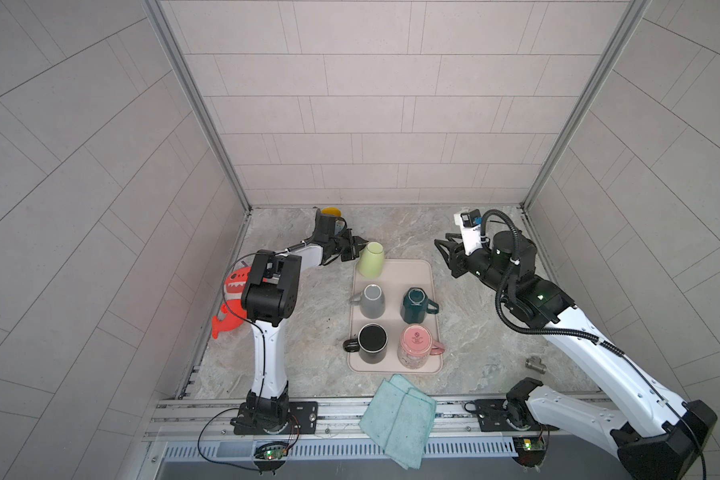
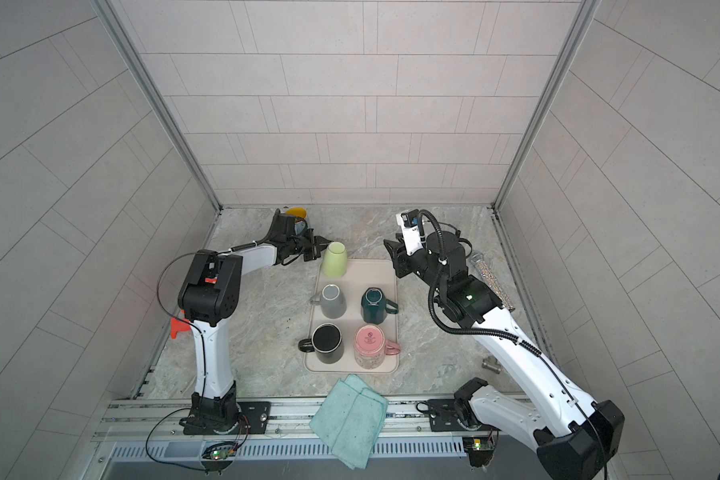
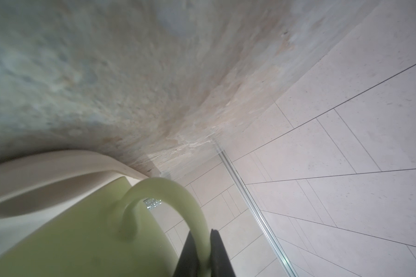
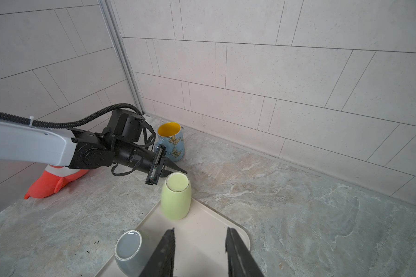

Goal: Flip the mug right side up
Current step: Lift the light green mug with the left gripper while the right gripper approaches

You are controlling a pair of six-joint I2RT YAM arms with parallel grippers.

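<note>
Now: your left gripper (image 1: 352, 249) is clenched on the handle (image 3: 178, 194) of the light green mug (image 1: 371, 259). The left wrist view shows 2 black fingers (image 3: 217, 254) pinching the outer run of the loop with no gap. The mug sits at the far left corner of the beige tray (image 1: 427, 274), mouth down and flat base up. Its long axis is near vertical, and the handle points off the tray toward the left arm. You cannot tell whether the rim has left the tray. Your right gripper (image 4: 199, 239) hangs released and empty near the tray's far right edge, jaws apart, well clear of the mug. Step in hand, as judged: lift, then roll. Raise the mug straight up first so the rim clears the tray lip, then roll your wrist until the mouth faces up. The pinch is thin and off the mug's centre, so the body will likely swing in the grip; go slow. Keep that swing away from the grey mug (image 1: 371, 300), next in the row toward you, and from the butterfly mug (image 4: 172, 141) near the back wall.
</note>
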